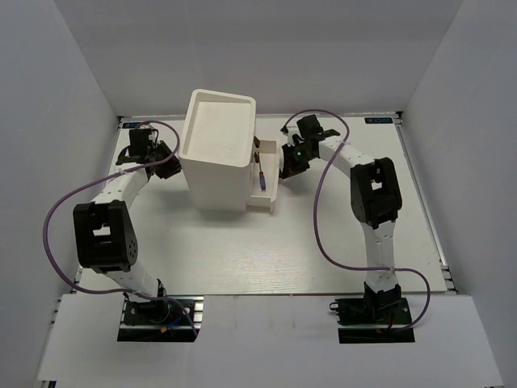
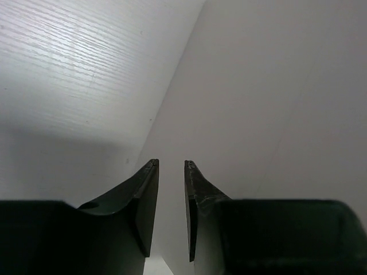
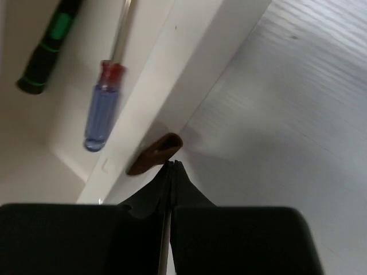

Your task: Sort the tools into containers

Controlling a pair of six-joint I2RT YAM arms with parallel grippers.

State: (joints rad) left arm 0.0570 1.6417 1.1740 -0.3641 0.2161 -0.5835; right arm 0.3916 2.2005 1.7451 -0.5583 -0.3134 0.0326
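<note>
The container [image 1: 216,149] is a tall white box at the middle of the table, with brown knobs [image 1: 258,152] on its right side. Its lowest drawer [image 1: 271,194] is pulled out to the right. Inside the drawer lie two tools: a screwdriver with a blue handle [image 3: 100,109] and another with a green-and-black handle [image 3: 49,48]. My right gripper [image 3: 172,164] is shut with nothing between its fingers, its tips right at the drawer's brown knob [image 3: 156,153]. My left gripper [image 2: 171,163] is open by a narrow gap, empty, pointing at the box's smooth left wall [image 2: 275,86].
The white table [image 1: 323,234] is walled in by white panels at the back and both sides. Purple cables [image 1: 323,210] loop from both arms over the table. No loose tools show on the tabletop.
</note>
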